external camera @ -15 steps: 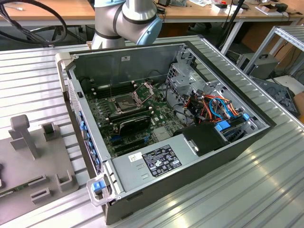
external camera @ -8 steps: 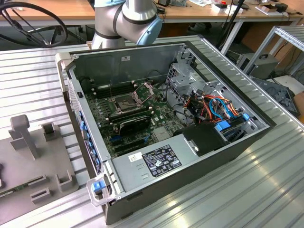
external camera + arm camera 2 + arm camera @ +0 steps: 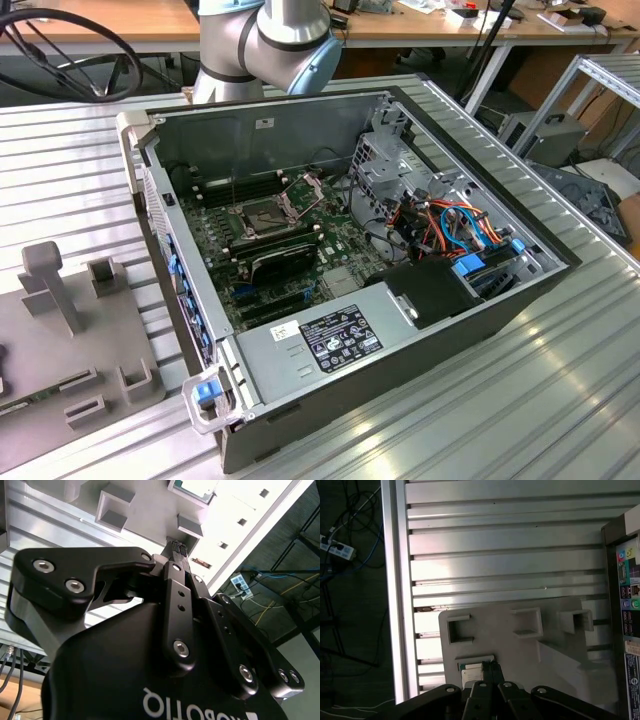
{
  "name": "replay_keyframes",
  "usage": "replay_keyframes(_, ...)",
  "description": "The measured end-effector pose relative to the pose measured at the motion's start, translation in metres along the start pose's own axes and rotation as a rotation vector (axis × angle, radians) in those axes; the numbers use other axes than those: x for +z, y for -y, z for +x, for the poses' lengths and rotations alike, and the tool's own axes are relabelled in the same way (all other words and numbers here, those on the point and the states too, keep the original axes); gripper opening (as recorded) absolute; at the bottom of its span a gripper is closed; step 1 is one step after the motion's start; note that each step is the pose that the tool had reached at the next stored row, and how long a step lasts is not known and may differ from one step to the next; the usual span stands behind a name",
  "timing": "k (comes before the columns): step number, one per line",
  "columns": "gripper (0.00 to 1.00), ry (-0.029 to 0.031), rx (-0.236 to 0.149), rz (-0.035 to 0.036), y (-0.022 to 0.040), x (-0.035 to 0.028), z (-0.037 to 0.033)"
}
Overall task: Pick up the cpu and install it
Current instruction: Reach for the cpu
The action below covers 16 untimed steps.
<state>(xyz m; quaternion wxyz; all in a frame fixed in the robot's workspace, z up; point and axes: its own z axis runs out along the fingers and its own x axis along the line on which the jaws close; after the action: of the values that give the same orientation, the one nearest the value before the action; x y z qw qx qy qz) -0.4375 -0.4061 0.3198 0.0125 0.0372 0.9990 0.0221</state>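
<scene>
- Your jaws are pressed together and hold nothing, near the cpu, which lies in a square pocket of the grey tray.
- Spread them wide, centre over the chip, and grip its edges squarely.
- The ribbed metal worktop carries the tray and the open computer; a power strip lies beyond its edge.

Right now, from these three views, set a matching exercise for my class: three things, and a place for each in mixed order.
Things:
1. cpu
2. gripper
3. computer case

Places:
A. lying open on the ribbed metal table
B. aimed at the grey fixture plate
C. in a recess of the grey fixture plate

Pairs: 1-C, 2-B, 3-A.
</scene>
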Motion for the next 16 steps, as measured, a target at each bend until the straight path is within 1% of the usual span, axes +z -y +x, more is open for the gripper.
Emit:
replay_keyframes(4, 0.11, -0.0001, 0.0, 0.0001, 0.0015, 0.0021, 0.0004)
replay_keyframes(7, 0.11, -0.0001, 0.0, 0.0001, 0.0048, 0.0047, 0.0013)
replay_keyframes(16, 0.11, -0.0001, 0.0, 0.0, 0.0098, 0.0102, 0.0017)
